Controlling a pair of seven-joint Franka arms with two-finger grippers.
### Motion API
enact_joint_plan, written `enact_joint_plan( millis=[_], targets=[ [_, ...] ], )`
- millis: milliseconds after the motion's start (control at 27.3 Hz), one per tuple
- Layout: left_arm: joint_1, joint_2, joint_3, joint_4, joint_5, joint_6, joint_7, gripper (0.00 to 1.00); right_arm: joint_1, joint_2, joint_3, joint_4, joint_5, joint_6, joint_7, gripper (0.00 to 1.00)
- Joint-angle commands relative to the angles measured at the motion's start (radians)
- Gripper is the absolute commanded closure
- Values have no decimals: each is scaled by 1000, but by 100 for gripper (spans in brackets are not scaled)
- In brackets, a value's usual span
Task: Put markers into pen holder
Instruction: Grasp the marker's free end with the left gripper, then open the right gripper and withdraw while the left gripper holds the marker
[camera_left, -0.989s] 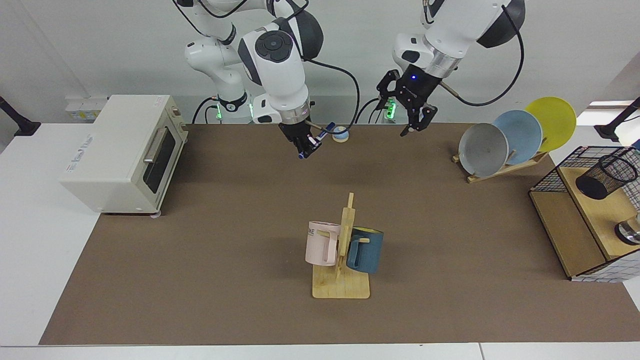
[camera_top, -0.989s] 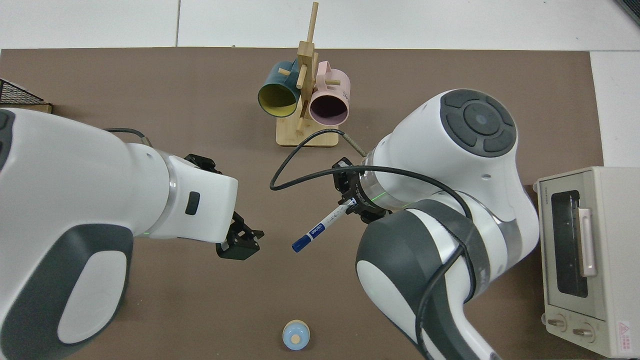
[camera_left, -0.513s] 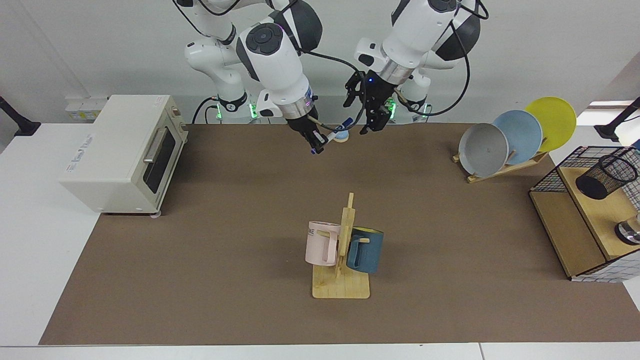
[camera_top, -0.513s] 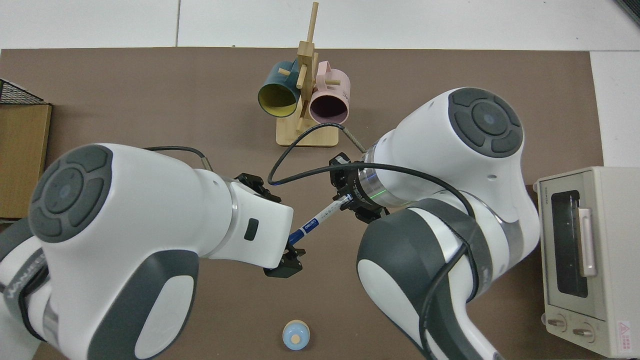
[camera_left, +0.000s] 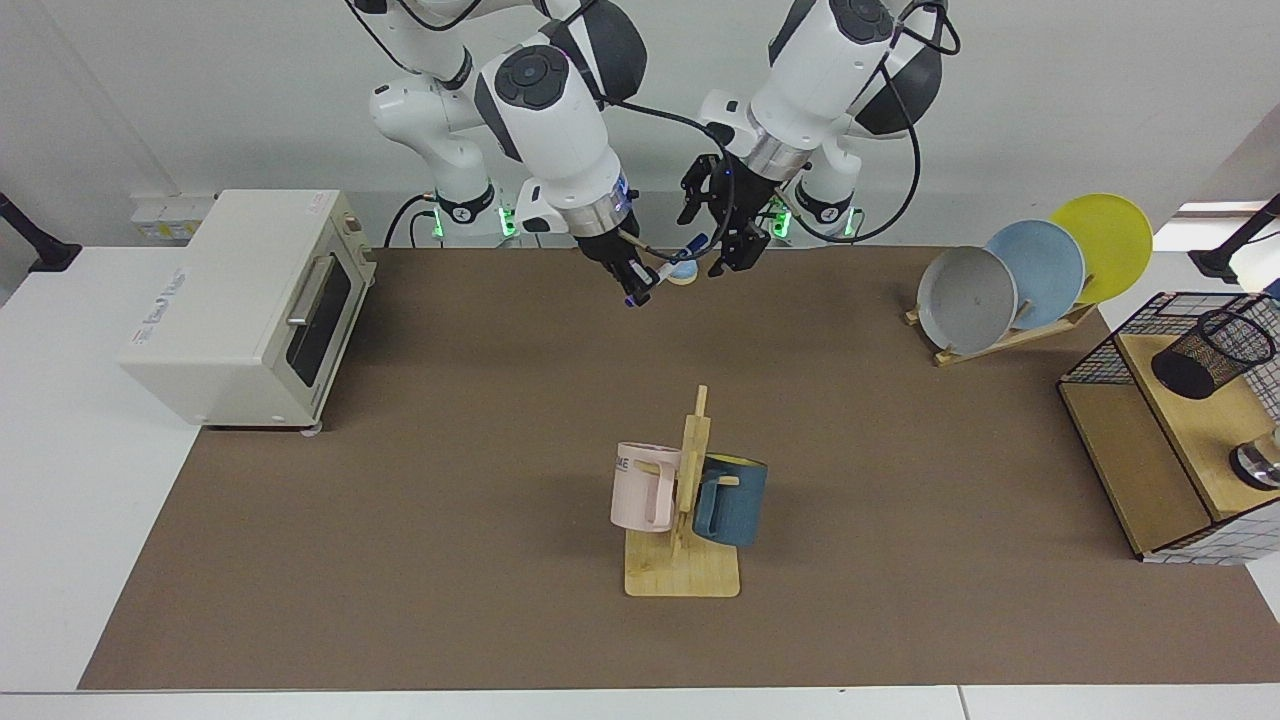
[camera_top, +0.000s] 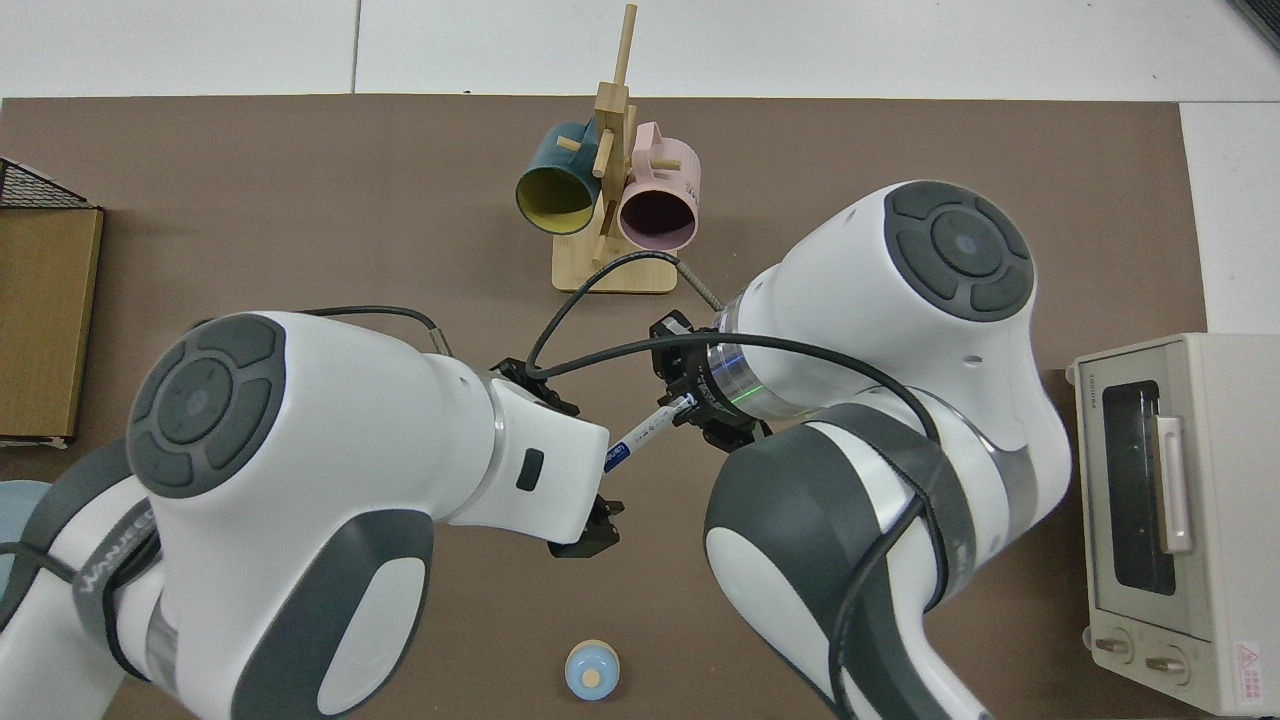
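Right claw (camera_left: 632, 283) clamped on marker (camera_left: 672, 262), held in the air over the bench's (camera_left: 480, 520) robot-side edge, cap end toward the left claw (camera_left: 722, 222); left claw fingers apart, around the marker's cap end, contact unclear; pen holder (camera_left: 1210, 352) on the shelf at the bench's far end.
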Motion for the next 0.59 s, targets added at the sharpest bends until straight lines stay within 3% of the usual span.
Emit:
enact_joint_plan(
  millis=[0,366,476,550],
  targets=[
    [-20,-19,1,-41,-10,36,4,25,0,-1,1,2,15,9,30,100],
    [-22,-12,0,-44,-4,37,4,78,-1,-4,1,2,15,6,28,100],
    [-23,-12,0,-44,-4,37,2,99,-1,-5,1,2,14,7,28,100],
    [-22,-12,0,-44,-4,37,1,100,-1,-5,1,2,14,6,28,100]
  ],
)
